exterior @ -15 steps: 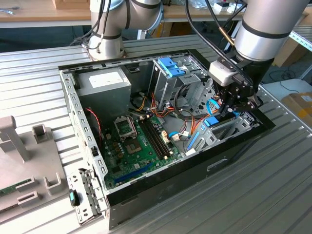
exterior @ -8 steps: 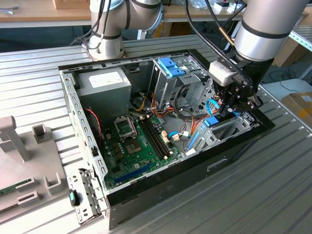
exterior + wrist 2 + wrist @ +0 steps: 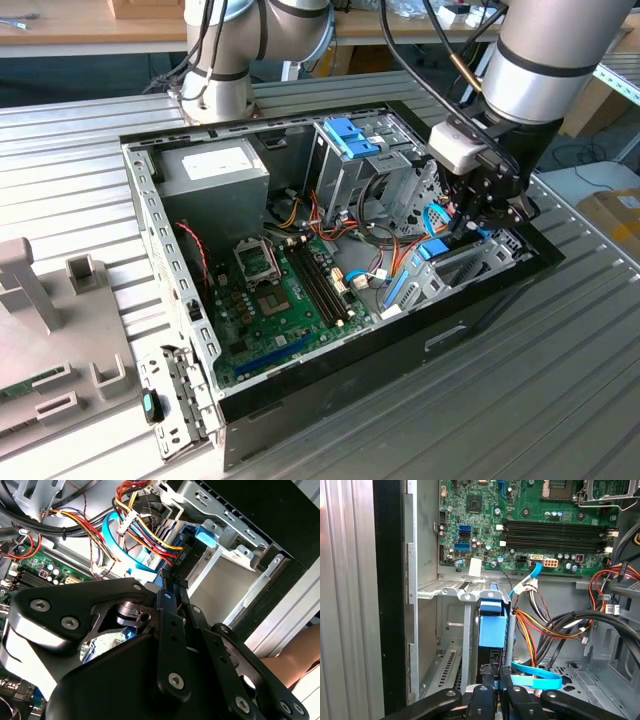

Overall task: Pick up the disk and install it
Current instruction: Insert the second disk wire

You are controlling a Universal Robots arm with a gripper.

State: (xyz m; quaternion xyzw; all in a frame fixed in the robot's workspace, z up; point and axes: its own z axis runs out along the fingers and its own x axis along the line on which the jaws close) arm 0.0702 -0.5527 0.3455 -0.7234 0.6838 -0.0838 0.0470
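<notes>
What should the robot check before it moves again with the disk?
1. Disk stands in the metal bay: ok.
2. Gripper is at the disk's near end: ok.
3. Disk is pushed all the way in: cannot tell.
4. Coloured wires are away from the disk: not ok, they run right beside it.
5. Blue flat cable is away from the gripper: not ok, it lies close beside it.

Bright, even light; soft shadows
</notes>
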